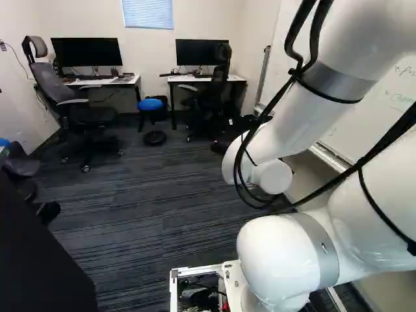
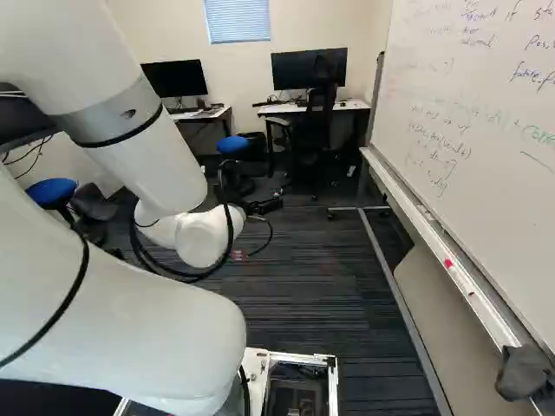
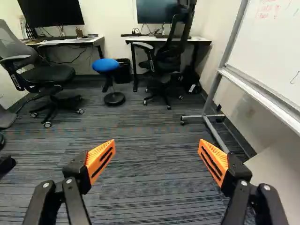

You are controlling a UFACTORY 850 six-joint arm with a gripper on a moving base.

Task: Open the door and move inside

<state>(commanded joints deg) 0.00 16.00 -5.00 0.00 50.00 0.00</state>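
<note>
We read the hand (image 2: 264,206) as wide open: in the wrist view its two fingers stand well apart, orange pads (image 3: 101,160) facing each other, with nothing gripped. Between and beyond them we see striped dark carpet (image 3: 145,173).

Door: location uncertain. We note a dark panel (image 1: 39,253) at the near left of the left base view, but cannot tell whether it is the door. The view ahead is of a room interior.

Our white arm (image 1: 286,123) reaches forward over the carpet, black cables (image 2: 227,225) looped around its far end.

Far side: two tabletops stand along the wall, the left tabletop (image 3: 89,39) and the right tabletop (image 3: 200,40), each with a monitor on it. A grey office chair (image 3: 47,74) is at the left one, a black office chair (image 3: 169,58) at the right one. Between these chairs is a blue-topped stool (image 3: 106,65).

Right side: a whiteboard (image 2: 468,130) with writing runs from near to far on a wheeled frame; a dark cloth (image 2: 523,373) lies at the near part of its ledge. A blind (image 2: 238,19) covers the window above the tabletops.
</note>
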